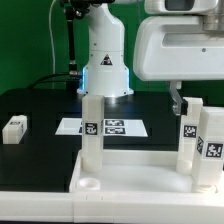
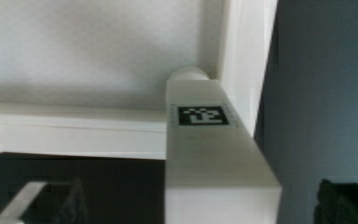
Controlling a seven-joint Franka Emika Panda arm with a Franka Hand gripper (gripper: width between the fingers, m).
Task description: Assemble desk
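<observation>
The desk's white tabletop panel (image 1: 130,178) lies rim up at the front of the exterior view. Three white legs stand upright in its corners: one on the left (image 1: 92,135), one on the right (image 1: 189,140) and one at the far right (image 1: 212,150). A fourth leg (image 1: 13,128) lies loose on the black table at the exterior view's left. My gripper (image 1: 186,100) hangs open around the top of the far-right leg. In the wrist view that leg (image 2: 208,150) with its square marker runs between my open gripper (image 2: 190,205), whose fingers (image 2: 23,205) stand apart from it, over the panel (image 2: 87,100).
The marker board (image 1: 113,127) lies flat behind the panel, in front of the robot's white base (image 1: 105,60). The black table (image 1: 40,105) stretches to the exterior view's left around the loose leg.
</observation>
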